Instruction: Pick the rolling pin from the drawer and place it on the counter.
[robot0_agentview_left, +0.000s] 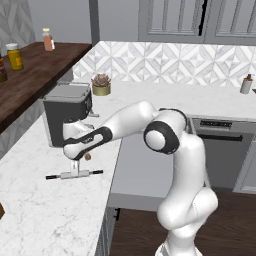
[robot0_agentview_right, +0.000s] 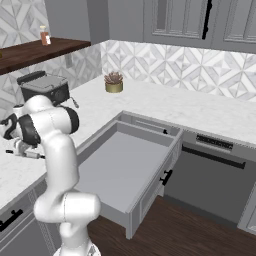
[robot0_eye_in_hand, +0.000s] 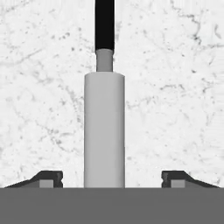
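My gripper (robot0_eye_in_hand: 104, 178) is released, fingers (robot0_eye_in_hand: 48, 178) spread clear on both sides of the rolling pin (robot0_eye_in_hand: 104, 131). The pin lies flat on the counter (robot0_eye_in_hand: 175, 87) just in front of the coffee machine (robot0_agentview_left: 67, 107), long axis running straight away from my hand. Drawer (robot0_agentview_right: 125, 170) open.

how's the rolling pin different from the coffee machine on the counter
The rolling pin is slim, pale grey and lies flat; the coffee machine is a boxy, dark grey block standing upright. The rolling pin lies near the counter's front edge, with the coffee machine behind it. The rolling pin sits between the open jaws; nothing touches the machine. Both rest on the white marble.
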